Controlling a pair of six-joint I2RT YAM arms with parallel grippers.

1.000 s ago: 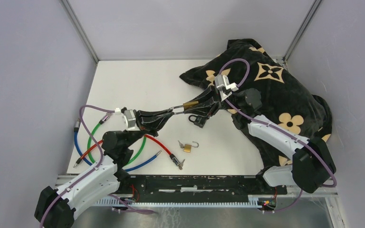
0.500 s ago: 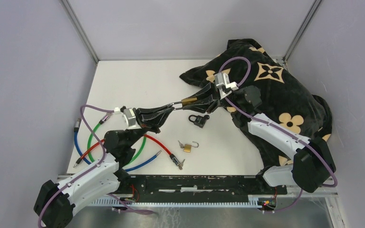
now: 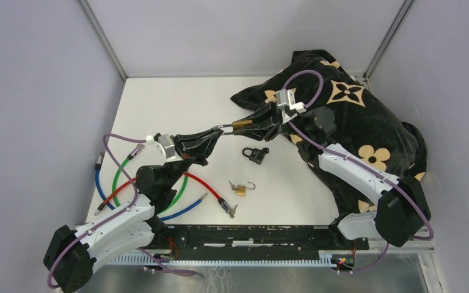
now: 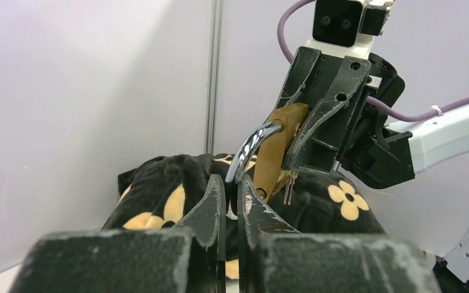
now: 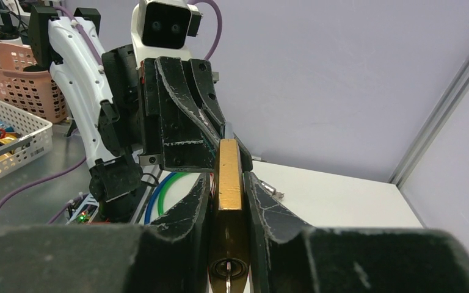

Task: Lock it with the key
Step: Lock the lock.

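A brass padlock [image 3: 242, 125] hangs in the air between both grippers. My right gripper [image 5: 228, 176] is shut on its brass body [image 5: 228, 177], flat sides against the pads. A key [image 5: 227, 273] sits in the keyhole on the body's underside, and keys [image 4: 290, 183] dangle below the body in the left wrist view. My left gripper [image 4: 232, 180] is shut on the padlock's silver shackle [image 4: 251, 143], which arches up into the brass body [image 4: 279, 146]. From above, the left gripper [image 3: 218, 131] and the right gripper [image 3: 244, 126] meet tip to tip over the table's middle.
A black padlock [image 3: 254, 154] lies just below the held one. A small open brass padlock [image 3: 242, 188] and a loose key [image 3: 229, 209] lie nearer the front. Red, green and blue cables [image 3: 180, 189] coil at the left. A black flowered bag [image 3: 354, 122] fills the right side.
Both grippers have carried the brass padlock a little toward the back of the table, away from the black padlock. The grips have not changed.
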